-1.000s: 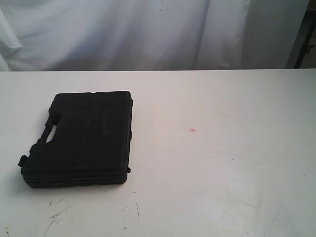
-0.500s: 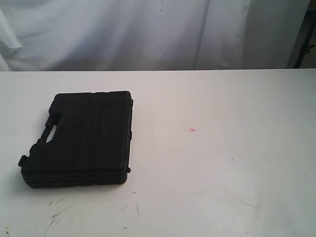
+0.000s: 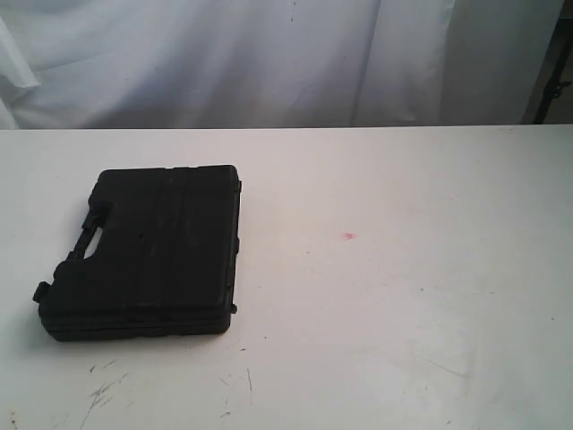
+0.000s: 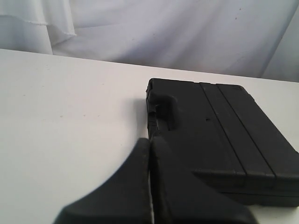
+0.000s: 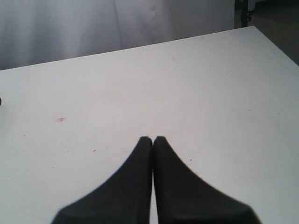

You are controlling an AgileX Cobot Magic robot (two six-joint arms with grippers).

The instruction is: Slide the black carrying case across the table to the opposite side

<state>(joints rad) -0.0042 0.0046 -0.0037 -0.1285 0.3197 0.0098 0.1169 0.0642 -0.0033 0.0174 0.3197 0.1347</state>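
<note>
I see both pairs of jaws pressed together: the left gripper (image 4: 149, 141) is a matte black wedge facing the black carrying case (image 3: 148, 255), and the right gripper (image 5: 153, 139) hangs over the smooth white table (image 3: 403, 340). The ribbed, rectangular case lies flat, left of the red spot (image 3: 349, 236), with its moulded handle on the far side from the spot.

The exterior camera looked down across the table (image 3: 403, 313) toward the white curtain (image 3: 269, 63), while both wrist cameras sat low and close over the tabletop, the left sharing the black carrying case (image 3: 152, 255) with it, the right the red spot (image 3: 349, 236).
</note>
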